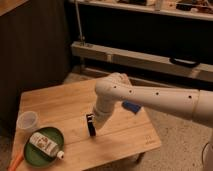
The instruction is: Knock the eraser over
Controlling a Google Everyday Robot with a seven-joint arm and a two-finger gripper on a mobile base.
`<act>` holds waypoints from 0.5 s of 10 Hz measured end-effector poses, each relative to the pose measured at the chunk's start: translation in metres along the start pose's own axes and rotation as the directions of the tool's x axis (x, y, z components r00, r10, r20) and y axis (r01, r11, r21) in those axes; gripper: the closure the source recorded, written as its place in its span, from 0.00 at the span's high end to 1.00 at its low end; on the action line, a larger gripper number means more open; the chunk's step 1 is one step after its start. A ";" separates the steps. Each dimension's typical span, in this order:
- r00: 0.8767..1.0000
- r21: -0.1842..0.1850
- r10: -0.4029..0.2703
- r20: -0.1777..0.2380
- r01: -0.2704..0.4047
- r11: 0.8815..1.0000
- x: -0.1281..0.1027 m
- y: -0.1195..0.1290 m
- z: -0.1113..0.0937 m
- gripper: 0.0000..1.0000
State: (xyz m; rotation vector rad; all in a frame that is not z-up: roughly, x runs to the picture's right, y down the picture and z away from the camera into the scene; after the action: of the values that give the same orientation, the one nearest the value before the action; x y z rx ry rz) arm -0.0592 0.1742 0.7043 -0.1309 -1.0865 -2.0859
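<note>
The eraser (90, 124), a slim black block with a pale stripe, stands upright on the wooden table (60, 102), near its middle front. My white arm reaches in from the right and bends down over the table. The gripper (100, 122) is at the arm's lower end, right beside the eraser on its right, touching or nearly touching it.
A green plate (56, 137) at the table's front left holds a white labelled bottle (44, 145). A clear plastic cup (28, 121) stands behind it at the left edge. A small blue object (132, 107) lies on the table behind my arm. Metal shelving (145, 55) runs behind the table.
</note>
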 end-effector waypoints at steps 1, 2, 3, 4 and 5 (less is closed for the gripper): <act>1.000 0.006 -0.019 0.002 0.019 1.000 0.009 -0.008 0.003 0.06; 1.000 0.006 -0.026 -0.007 0.026 1.000 0.017 -0.013 0.004 0.06; 0.999 -0.005 -0.031 -0.033 0.031 1.000 0.028 -0.017 0.004 0.06; 0.998 -0.035 -0.029 -0.061 0.026 0.999 0.038 -0.019 0.002 0.06; 0.997 -0.049 -0.023 -0.077 0.019 0.999 0.045 -0.018 0.001 0.06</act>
State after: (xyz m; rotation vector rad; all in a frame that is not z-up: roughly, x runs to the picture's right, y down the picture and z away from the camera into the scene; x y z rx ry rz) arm -0.1026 0.1553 0.7120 -0.0609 -0.9958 -2.1188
